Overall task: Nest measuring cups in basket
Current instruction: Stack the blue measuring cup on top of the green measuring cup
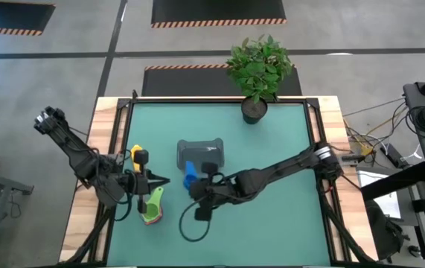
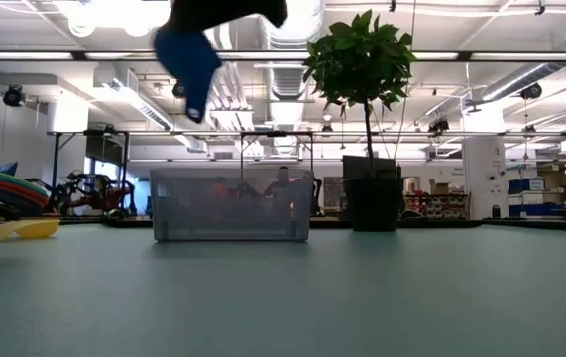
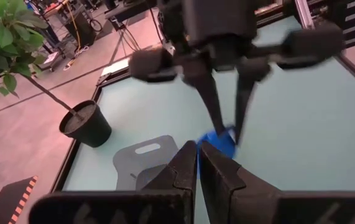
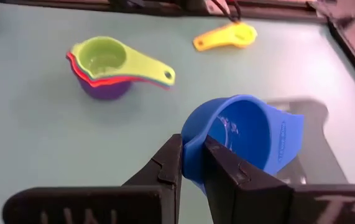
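High overhead, low table-level, wrists close, all share basket (image 1: 201, 154)

basket (image 2: 231, 204) contents blurred; right hand (image 2: 225, 8) cut off by low view's top edge.

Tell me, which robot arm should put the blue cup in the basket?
The right one. Its gripper already pinches the blue cup just beside the basket. The left gripper looks shut on nothing, near the stacked cups.

Grey concrete floor (image 1: 63, 45), hazard-striped mats (image 1: 218, 11).
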### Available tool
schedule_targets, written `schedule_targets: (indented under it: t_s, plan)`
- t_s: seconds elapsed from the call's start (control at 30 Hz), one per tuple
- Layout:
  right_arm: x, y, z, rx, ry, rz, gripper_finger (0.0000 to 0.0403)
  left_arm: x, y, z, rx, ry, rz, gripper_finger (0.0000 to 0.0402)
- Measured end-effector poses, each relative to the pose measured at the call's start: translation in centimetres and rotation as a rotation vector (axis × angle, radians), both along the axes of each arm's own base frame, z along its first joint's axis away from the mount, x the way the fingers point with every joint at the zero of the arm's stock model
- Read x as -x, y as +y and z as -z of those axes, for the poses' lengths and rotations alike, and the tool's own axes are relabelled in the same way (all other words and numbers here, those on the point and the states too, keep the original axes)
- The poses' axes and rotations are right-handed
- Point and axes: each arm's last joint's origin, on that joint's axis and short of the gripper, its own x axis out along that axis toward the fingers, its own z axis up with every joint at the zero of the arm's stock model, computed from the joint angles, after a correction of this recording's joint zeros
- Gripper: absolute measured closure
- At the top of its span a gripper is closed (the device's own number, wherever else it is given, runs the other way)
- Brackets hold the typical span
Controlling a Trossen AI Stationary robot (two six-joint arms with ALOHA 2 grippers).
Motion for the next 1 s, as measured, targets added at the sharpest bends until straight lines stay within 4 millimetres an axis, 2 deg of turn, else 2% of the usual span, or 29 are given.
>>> schedule_targets:
  t_s: [0.2,0.33,0.67,0.87,1.0]
  plan:
    - [-3.2,1.0,0.7,0.099,-0.009,-0.085,0.0365,0.1,0.0,-0.6,0.023,-0.014,0.011,0.0402]
    - [-4.6,1.4,1.3,0.149,-0.015,-0.126,0.0365,0.3,-0.1,-1.3,0.040,-0.027,0.019,0.0402]
    - [-7.1,2.3,3.4,0.228,-0.030,-0.190,0.0365,1.3,-1.1,-3.5,0.085,-0.070,0.093,0.0402]
    - [-8.6,2.9,4.8,0.249,-0.116,-0.241,0.0365,1.9,-1.6,-4.1,0.094,-0.076,0.130,0.0402]
    - [-8.9,2.8,4.9,0.231,-0.159,-0.269,0.0365,2.1,-1.7,-4.2,0.098,-0.078,0.140,0.0402]
